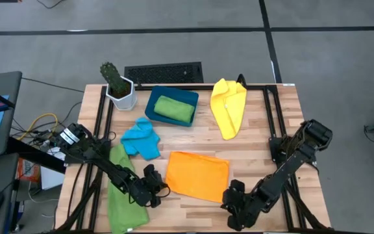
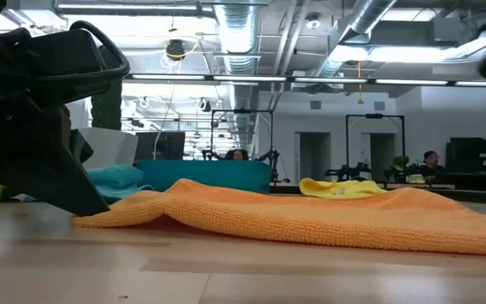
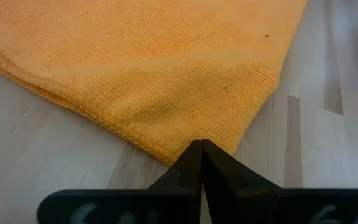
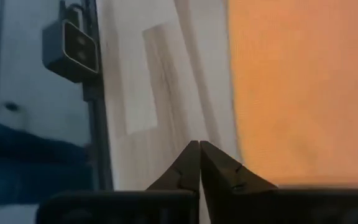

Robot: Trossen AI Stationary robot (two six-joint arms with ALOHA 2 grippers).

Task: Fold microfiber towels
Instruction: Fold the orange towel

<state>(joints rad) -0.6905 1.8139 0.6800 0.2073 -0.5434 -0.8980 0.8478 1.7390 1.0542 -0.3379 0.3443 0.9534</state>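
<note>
The flat orange microfiber towel (image 1: 197,175) lay between the left gripper (image 1: 153,190), pinched shut at its near corner, and the right gripper (image 1: 237,203), fingertips together just beside it, so a corner pinch seemingly came next.

No legible text or labels anywhere.

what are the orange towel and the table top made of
Orange towel: soft knitted microfiber by the look, matte, with a fine looped weave and a stitched edge. Table top: apparently pale wood planks, smooth with a light sheen, grain lines and board joints showing.
</note>
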